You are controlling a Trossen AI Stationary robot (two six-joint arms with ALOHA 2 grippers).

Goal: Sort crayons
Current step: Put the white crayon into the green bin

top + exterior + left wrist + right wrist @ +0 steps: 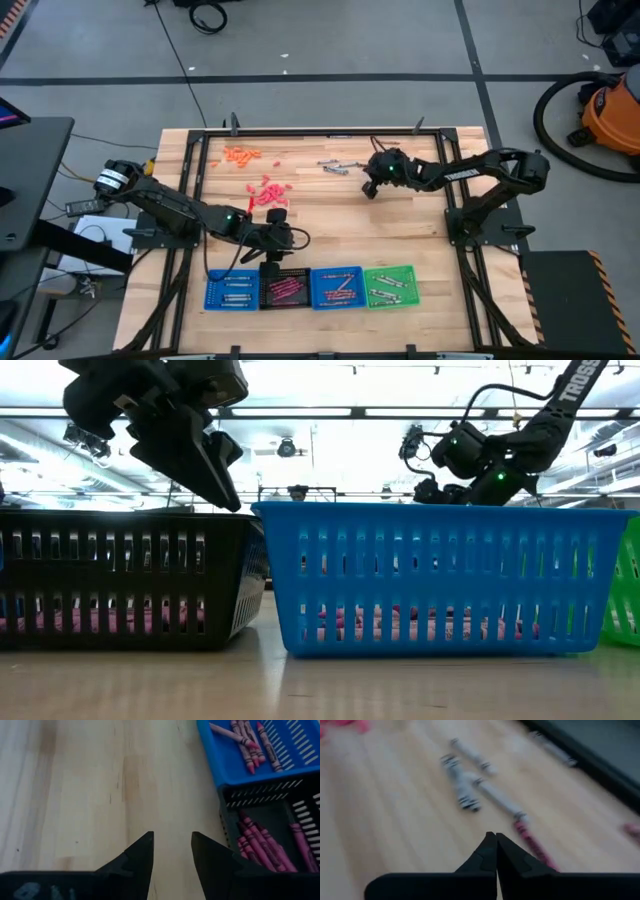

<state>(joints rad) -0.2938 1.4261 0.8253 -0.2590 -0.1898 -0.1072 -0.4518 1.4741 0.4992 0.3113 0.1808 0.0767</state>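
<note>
Left gripper [172,852] hovered with fingers parted and nothing between them, above bare wooden table [330,220], just beside the black tray [280,820] of magenta crayons [262,842]. Beyond it stood a blue tray [227,767] with more pinkish crayons [250,740]. Right gripper [495,842] hung at the table's far side with fingers pressed together, empty, over a loose cluster of grey crayons [470,780], blurred, plus perhaps one magenta crayon [535,845] close to the fingertips. Seen from above: pinkish-red and orange short chunky pieces scattered on the far left part of the table; green tray [390,286] at the row's right end.
</note>
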